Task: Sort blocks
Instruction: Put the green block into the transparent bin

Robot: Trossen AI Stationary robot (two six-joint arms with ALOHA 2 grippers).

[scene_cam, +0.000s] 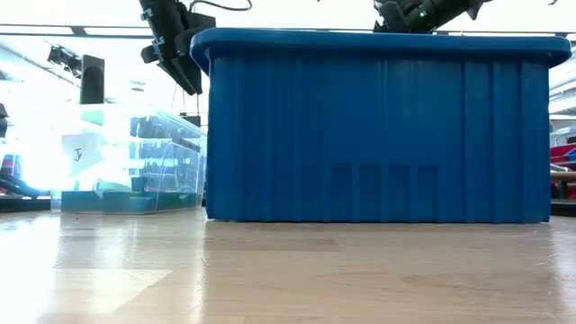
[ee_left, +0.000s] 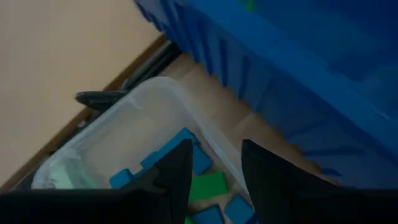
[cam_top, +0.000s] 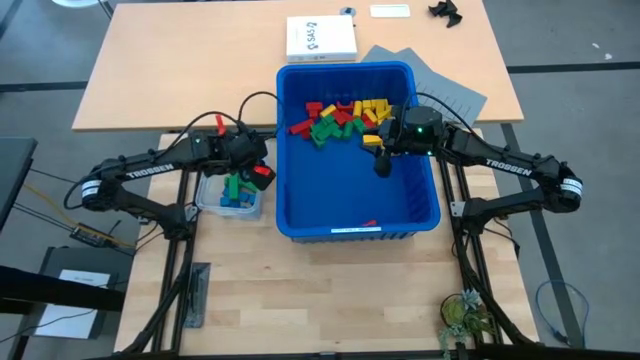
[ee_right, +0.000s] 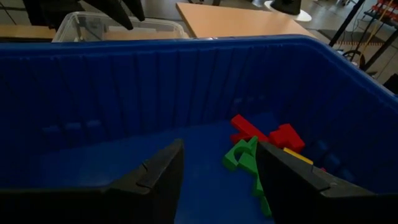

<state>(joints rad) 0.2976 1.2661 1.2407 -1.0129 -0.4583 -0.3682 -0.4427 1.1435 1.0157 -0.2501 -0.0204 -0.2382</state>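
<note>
The blocks lie in two places. A pile of red, green and yellow blocks (cam_top: 345, 118) rests on the floor of the large blue bin (cam_top: 300, 215) at its far end, also in the right wrist view (ee_right: 249, 152). Blue and green blocks (ee_left: 208, 185) lie in the small clear tub (cam_top: 207, 200) left of the bin. My left gripper (ee_left: 216, 146) hangs open above the tub, tilted down, with nothing between its fingers. My right gripper (ee_right: 219, 146) stands open over the bin's right part (cam_top: 381, 165), also holding nothing, short of the pile.
A white box (cam_top: 321, 38), grey sheets (cam_top: 440, 85) and a small black object (cam_top: 447, 12) lie on the far table behind the bin. A small plant (cam_top: 465, 315) stands at the near right. The tub stands close against the bin's left wall (scene_cam: 211, 135).
</note>
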